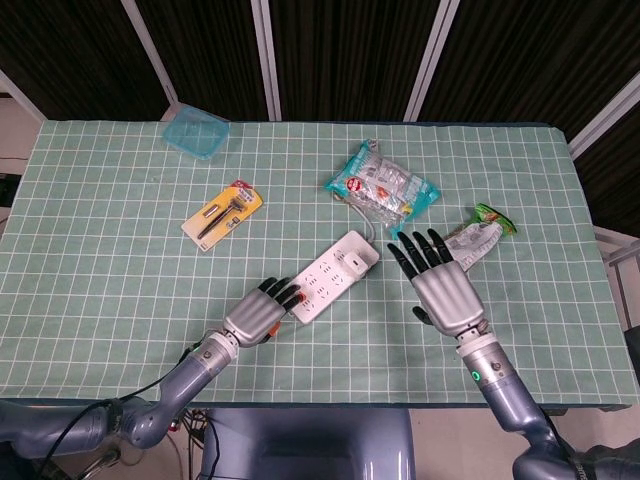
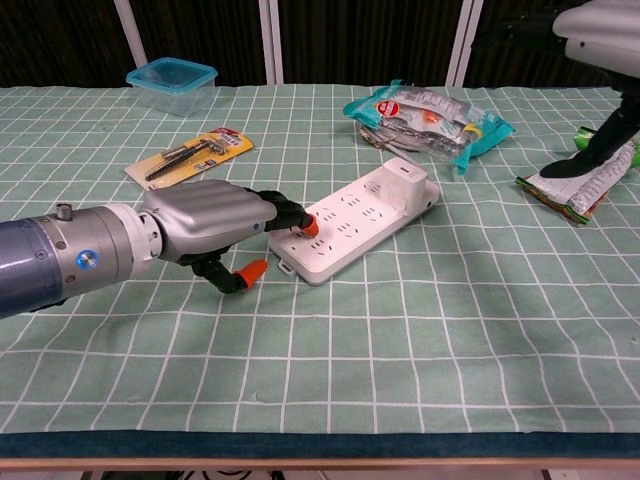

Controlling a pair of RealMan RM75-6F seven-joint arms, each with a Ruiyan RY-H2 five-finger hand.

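Left robot hand (image 2: 215, 222) fingertips touching power strip (image 2: 352, 224), holding nothing, right robot hand (image 1: 440, 283) spread open

Lab test bench: gridded mat (image 1: 100, 260), black curtain backdrop (image 1: 340, 50).

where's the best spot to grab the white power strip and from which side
Probably across its narrow width near the bare near-left end, coming down from above. The power strip lies flat and slantwise on the tablecloth, long and slim, so fingers can span its long edges. The far end carries a plugged-in adapter. The left robot hand already touches that near end.
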